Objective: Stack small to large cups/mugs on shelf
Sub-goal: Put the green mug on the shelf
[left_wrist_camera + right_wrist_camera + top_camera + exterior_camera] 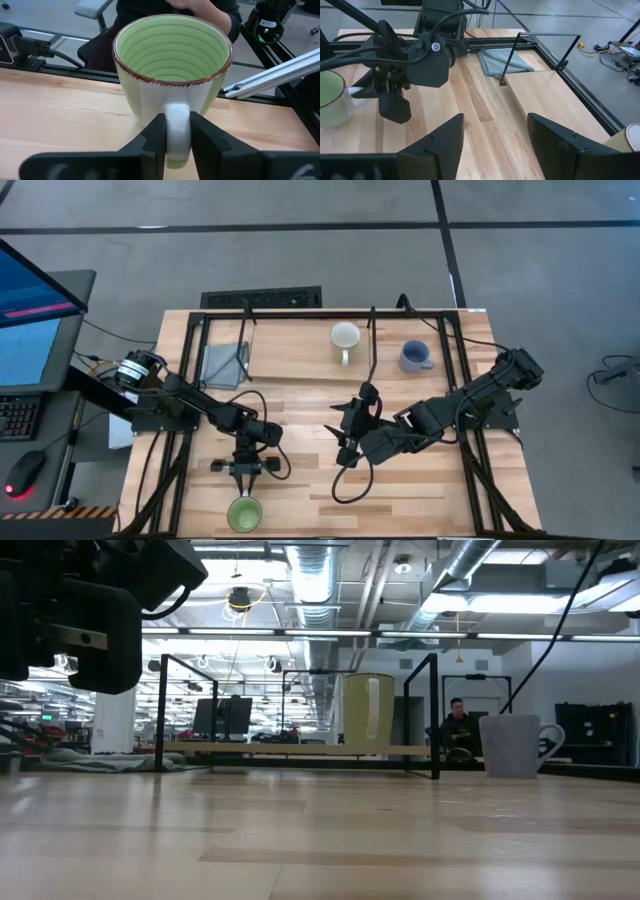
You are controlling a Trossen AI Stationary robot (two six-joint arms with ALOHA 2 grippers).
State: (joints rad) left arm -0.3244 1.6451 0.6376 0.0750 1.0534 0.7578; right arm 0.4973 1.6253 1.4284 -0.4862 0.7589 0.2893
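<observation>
The green mug point(244, 513) point(172, 65) stands upright near the table's near edge, handle toward my left gripper point(245, 480) point(177, 124), which is shut on it. The right wrist view also shows this green mug point(330, 100). My right gripper point(345, 442) point(495, 135) hovers open over the table's middle, touching nothing. The white mug point(345, 337) point(367, 712) stands by its base on the shelf point(290, 350) point(300, 750). The blue-grey mug point(413, 357) point(512, 746) stands upright to its right; whether on the shelf board or the table I cannot tell. My left gripper pinches the green mug's handle point(177, 112) between its two fingers point(154, 136), one on each side of the loop. The fingers come roughly level from the table's far side toward the near edge. The mug stands upright with its base on the table.
A grey cloth point(225, 363) point(505, 61) lies at the shelf's left end. The shelf's black upright rods point(434, 715) and frame stand along the far half of the table. A person sits point(458, 725) in the room beyond. Bare planks point(420, 480) lie at the near right.
</observation>
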